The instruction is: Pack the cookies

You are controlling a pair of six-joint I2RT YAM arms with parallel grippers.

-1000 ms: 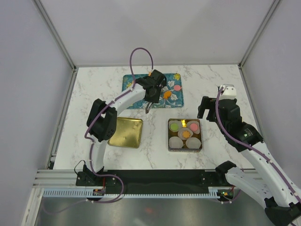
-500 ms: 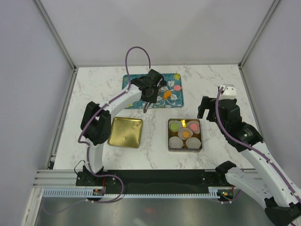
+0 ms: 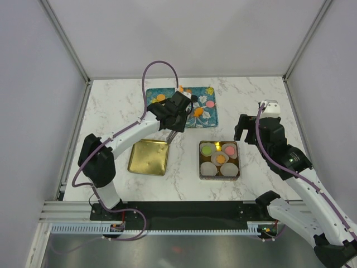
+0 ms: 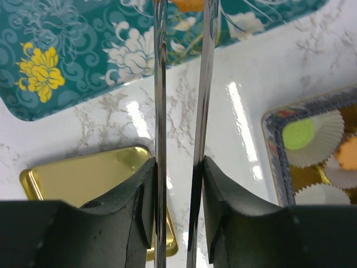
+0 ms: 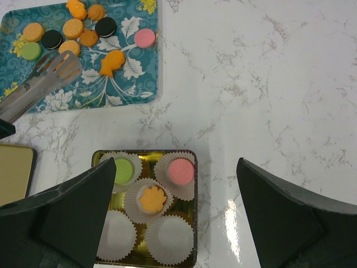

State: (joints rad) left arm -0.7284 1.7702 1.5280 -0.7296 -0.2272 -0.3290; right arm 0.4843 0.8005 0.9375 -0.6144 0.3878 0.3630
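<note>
Since the left end effector (image 3: pixel 174 113) drew back, tongs (image 5: pixel 44 78) over tray (image 5: pixel 142 78) edge

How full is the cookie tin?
Partly full. In the tin, three paper cups hold a green cookie, a pink cookie and an orange cookie. The two other cups are empty.

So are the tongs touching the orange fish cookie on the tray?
Apart. The right wrist view shows it: a strip of bare blue tray lies between the tips of the tongs and the fish cookie.
</note>
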